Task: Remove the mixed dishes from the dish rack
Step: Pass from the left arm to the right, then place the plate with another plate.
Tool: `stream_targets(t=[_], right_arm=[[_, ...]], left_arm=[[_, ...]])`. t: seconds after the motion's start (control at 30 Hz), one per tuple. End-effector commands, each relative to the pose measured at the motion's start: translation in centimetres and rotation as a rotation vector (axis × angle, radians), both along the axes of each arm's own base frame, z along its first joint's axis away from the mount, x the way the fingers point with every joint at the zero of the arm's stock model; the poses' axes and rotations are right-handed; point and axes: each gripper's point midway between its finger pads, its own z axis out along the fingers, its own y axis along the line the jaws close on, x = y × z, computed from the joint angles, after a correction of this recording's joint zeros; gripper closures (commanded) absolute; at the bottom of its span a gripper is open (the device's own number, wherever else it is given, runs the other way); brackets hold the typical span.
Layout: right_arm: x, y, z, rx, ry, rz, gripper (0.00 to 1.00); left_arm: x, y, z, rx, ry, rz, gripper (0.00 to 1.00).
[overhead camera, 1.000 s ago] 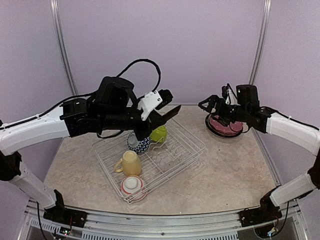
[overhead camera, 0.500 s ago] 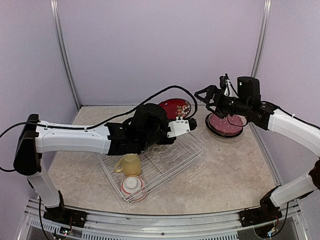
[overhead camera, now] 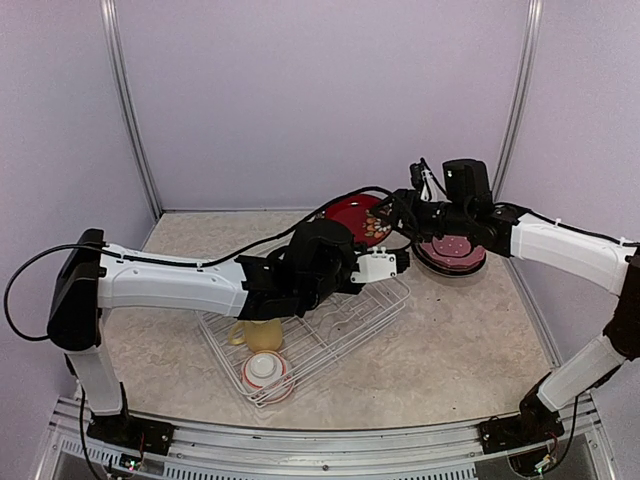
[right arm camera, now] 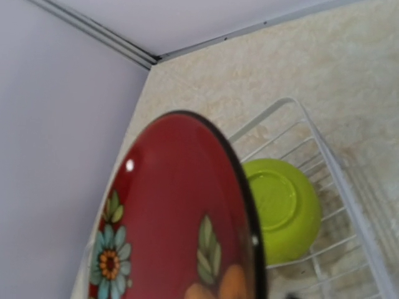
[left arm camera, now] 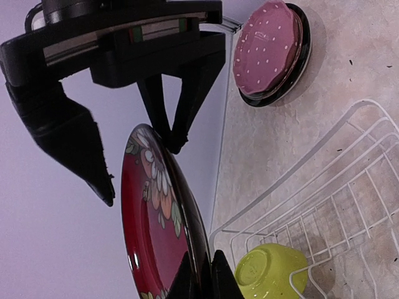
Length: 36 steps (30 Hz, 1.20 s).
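The left claw [left arm camera: 201, 274] pinches the lower rim of the dark red plate [left arm camera: 156, 218], holding it on edge in the air over the far end of the dish rack [left arm camera: 324, 156]. The right claw [left arm camera: 141, 173] straddles the plate's upper rim, jaws apart, one finger clear of the flowered face. A lime green bowl [left arm camera: 268, 271] sits in the rack below.

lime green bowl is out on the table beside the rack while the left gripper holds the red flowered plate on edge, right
No. The lime green bowl sits inside the dish rack, not out beside it; the left wrist view shows it behind the rack's wire rim. The left gripper does hold the red flowered plate on edge.
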Motion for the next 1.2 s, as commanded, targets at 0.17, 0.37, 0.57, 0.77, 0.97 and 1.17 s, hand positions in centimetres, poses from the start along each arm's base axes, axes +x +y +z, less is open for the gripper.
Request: stream_targets(t=[0.17,0.37,0.57,0.77,0.97,1.17], right_arm=[[0.2,1.5,1.9,0.110,-0.035,0.028,0.78],[0.1,0.8,3.2,0.162,-0.085,-0.007,1.00],[0.6,0.5,4.2,0.197,-0.127,-0.018,1.00],[2.1,-0.6,3.5,0.224,-0.117,-0.015,1.00],[3.8,-3.6,2.4,0.228,-0.104,-0.085,1.00],[5.9,-8.6,0.2,0.216,-0.060,-0.202,1.00]], left_arm=[[-0.4,-0.3,3.6,-0.081,-0.034,0.042,1.00],[-0.7,0.3,3.2,-0.103,0.042,0.083,0.92],[-2.0,2.0,2.6,-0.140,0.207,0.109,0.35],[-5.3,4.2,3.5,-0.193,0.464,0.056,0.05],[-4.9,9.0,8.1,-0.473,0.717,0.070,0.01],[-3.1,13.2,11.2,-0.663,0.731,0.082,0.01]])
